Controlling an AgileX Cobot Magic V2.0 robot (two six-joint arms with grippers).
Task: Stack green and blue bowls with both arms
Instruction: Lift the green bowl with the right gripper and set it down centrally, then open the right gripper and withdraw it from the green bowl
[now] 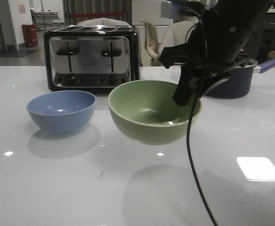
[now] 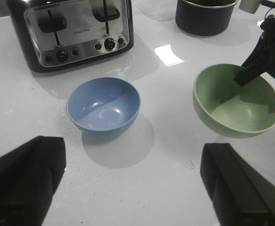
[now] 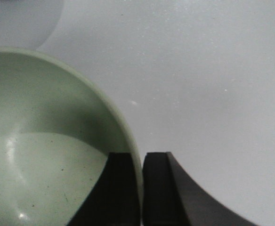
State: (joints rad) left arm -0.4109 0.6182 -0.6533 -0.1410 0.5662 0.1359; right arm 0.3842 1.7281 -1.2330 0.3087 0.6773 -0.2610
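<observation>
Green bowl [image 1: 151, 110] lifted by its rim

Right gripper [image 3: 141, 188] pinches the rim; left gripper [image 2: 128, 188] gapes wide, empty; the bowl looks rigid, smooth, likely slippery; blue bowl [image 1: 61, 109] waits.

The right arm [image 1: 227, 33] is matte black and blocky, trailing a thin black cable [image 1: 194, 160], seemingly with squared fingers [image 3: 123, 188].

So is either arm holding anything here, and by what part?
The right gripper holds the green bowl by its rim, one of its fingers inside the wall and one outside, lifted off the table. The left gripper is open and empty.
</observation>
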